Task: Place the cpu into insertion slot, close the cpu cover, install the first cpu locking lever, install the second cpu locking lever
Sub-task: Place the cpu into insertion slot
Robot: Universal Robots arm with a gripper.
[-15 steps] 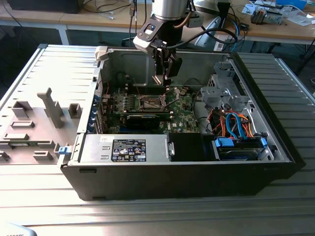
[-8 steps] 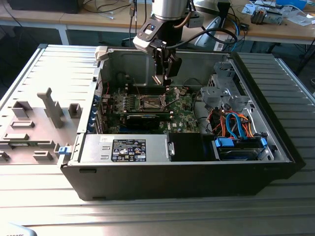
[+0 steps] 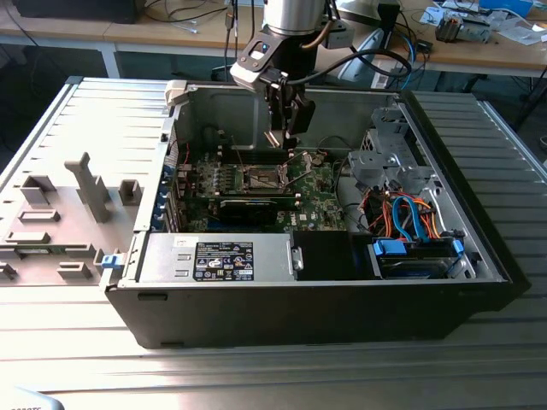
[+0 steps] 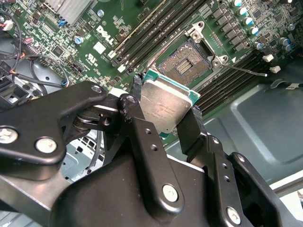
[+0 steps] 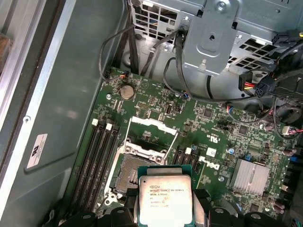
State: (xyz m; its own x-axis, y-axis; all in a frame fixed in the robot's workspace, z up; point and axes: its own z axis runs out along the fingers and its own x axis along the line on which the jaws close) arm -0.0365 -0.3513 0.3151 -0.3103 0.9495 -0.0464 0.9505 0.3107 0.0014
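My gripper (image 3: 283, 139) hangs inside the open computer case, just above the green motherboard (image 3: 318, 181). It is shut on the cpu (image 4: 165, 108), a silver-topped square chip pinched by its edges between the two black fingers (image 4: 136, 92). The cpu (image 5: 164, 197) is in the air, close over the insertion slot (image 5: 124, 171), whose dark recess lies bare beside the chip. In the second wrist view the insertion slot (image 4: 185, 64) shows past the chip's far edge. The cpu cover (image 5: 152, 128) is a silver frame flipped up off the socket. A thin locking lever (image 4: 247, 70) sticks out sideways, unlatched.
Long memory slots (image 5: 100, 153) flank the socket. A metal drive cage (image 3: 386, 155) with orange and blue cables (image 3: 403, 213) stands at the exterior view's right. A black card (image 3: 248, 207) and the power supply (image 3: 218, 259) lie nearer the front. The case walls enclose the gripper's fingers.
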